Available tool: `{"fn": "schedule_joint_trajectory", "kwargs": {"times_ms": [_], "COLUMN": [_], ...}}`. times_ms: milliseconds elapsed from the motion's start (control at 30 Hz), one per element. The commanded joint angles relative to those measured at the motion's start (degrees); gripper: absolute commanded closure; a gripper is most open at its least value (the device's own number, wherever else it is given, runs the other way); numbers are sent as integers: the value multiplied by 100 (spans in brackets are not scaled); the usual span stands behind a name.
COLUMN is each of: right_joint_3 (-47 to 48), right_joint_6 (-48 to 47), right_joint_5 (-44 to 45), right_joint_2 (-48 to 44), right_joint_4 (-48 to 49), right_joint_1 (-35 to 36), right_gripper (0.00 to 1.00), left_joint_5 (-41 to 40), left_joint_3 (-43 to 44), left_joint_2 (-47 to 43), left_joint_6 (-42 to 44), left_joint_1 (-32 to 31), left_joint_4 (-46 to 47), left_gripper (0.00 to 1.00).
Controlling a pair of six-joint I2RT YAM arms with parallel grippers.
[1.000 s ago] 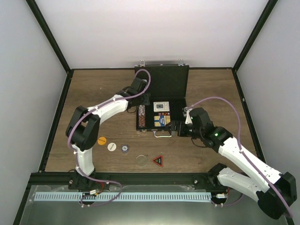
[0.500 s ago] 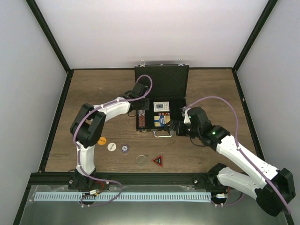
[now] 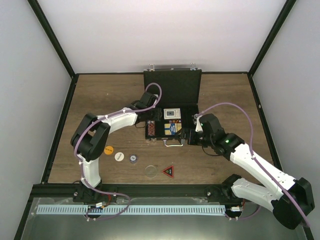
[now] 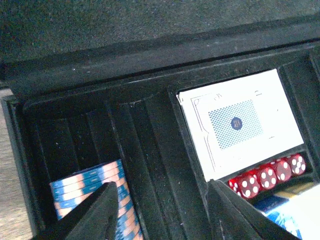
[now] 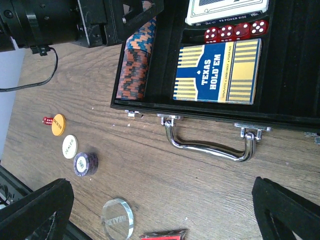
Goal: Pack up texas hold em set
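The black case (image 3: 189, 116) lies open with its lid (image 3: 172, 86) propped up at the back. Inside it are a white card deck (image 4: 240, 122), a blue-and-yellow Texas Hold'em deck (image 5: 217, 71), a row of red dice (image 4: 267, 175) and a row of blue-orange chips (image 4: 95, 192). My left gripper (image 4: 162, 215) is open and empty over the chip slots at the case's left side (image 3: 151, 116). My right gripper (image 5: 160, 210) is open and empty above the wood just in front of the silver handle (image 5: 210, 142), at the case's front right (image 3: 186, 136).
Loose pieces lie on the wood in front of the case: an orange button (image 3: 108, 149) with a small red die (image 5: 47, 120) beside it, a white dealer button (image 3: 119, 156), a purple-grey chip stack (image 3: 132, 158), a clear round disc (image 3: 150, 171) and a red-black triangle (image 3: 168, 171).
My left gripper has moved from the case's back left corner toward the near side, over the chip slots. The right gripper has barely moved.
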Motion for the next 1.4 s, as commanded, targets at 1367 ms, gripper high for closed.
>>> {"fn": "schedule_joint_trajectory", "kwargs": {"times_ms": [1367], "right_joint_3": [-119], "right_joint_6": [323], "right_joint_5": [-488], "right_joint_2": [-193], "right_joint_4": [-285], "right_joint_1": [-48], "right_gripper": [0], "left_joint_5": [-1240], "left_joint_3": [-3139], "left_joint_2": [-4016], "left_joint_6": [-2334], "left_joint_1": [-1547], "left_joint_4": [-2714], "left_gripper": [28]}}
